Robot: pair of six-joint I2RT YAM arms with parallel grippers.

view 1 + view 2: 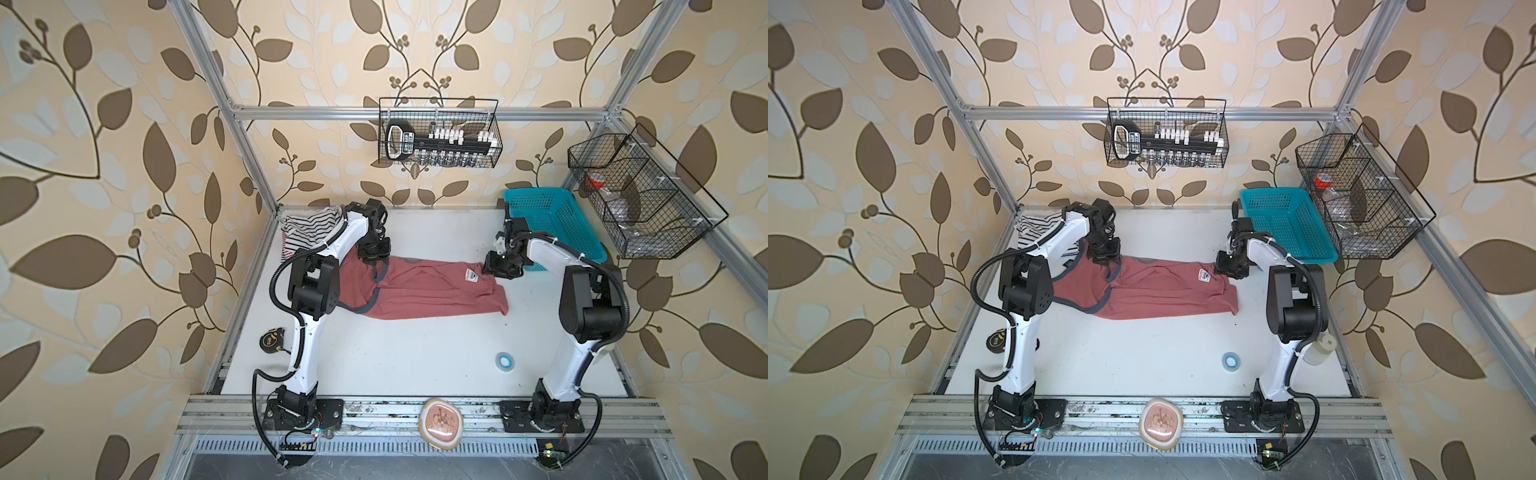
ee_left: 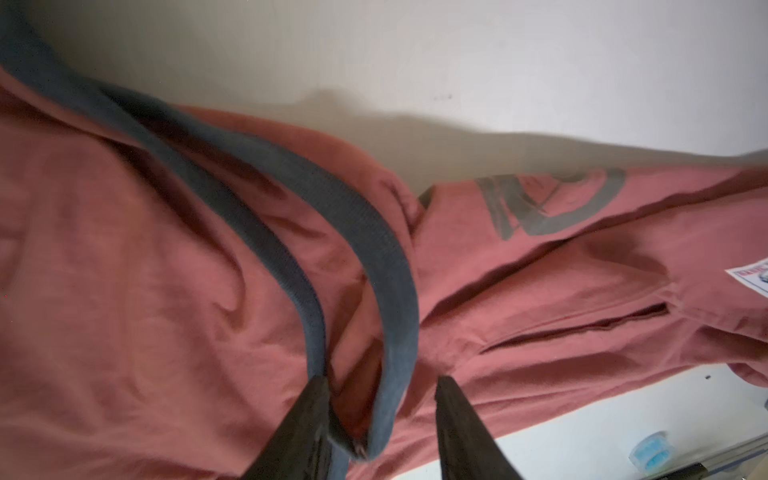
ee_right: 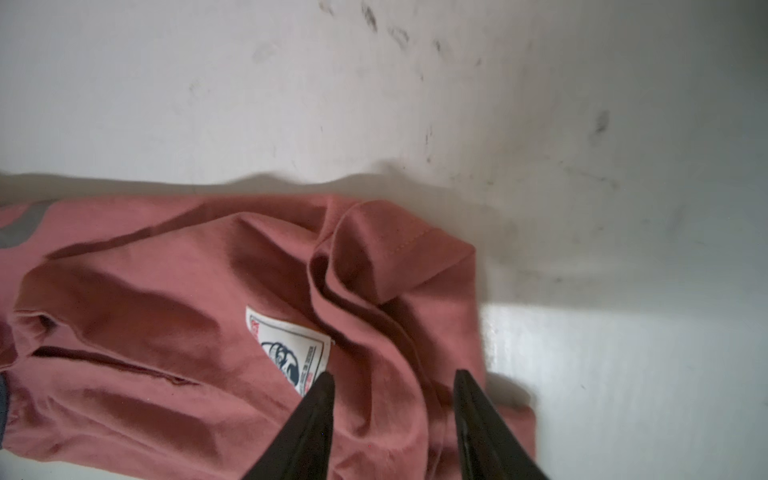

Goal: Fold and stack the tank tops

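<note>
The dusty red tank top (image 1: 432, 291) lies folded lengthwise across the back of the white table, with grey-blue trim at its left end and a white label (image 3: 291, 345) near its right end. My left gripper (image 1: 372, 262) is open over the strap end. A grey-blue strap (image 2: 395, 291) lies below the fingers of the left gripper (image 2: 382, 380). My right gripper (image 1: 488, 268) is open just above the hem end beside the label; in the wrist view the right gripper (image 3: 395, 374) holds nothing. A black-and-white striped tank top (image 1: 311, 224) and a red-and-white striped tank top (image 1: 286, 249) lie in the back left corner, partly hidden by my left arm.
A teal basket (image 1: 557, 224) stands at the back right, close behind my right arm. A blue tape roll (image 1: 505, 359) lies front right and a tape measure (image 1: 272, 340) at the left edge. Wire baskets (image 1: 438, 133) (image 1: 640, 195) hang on the frame.
</note>
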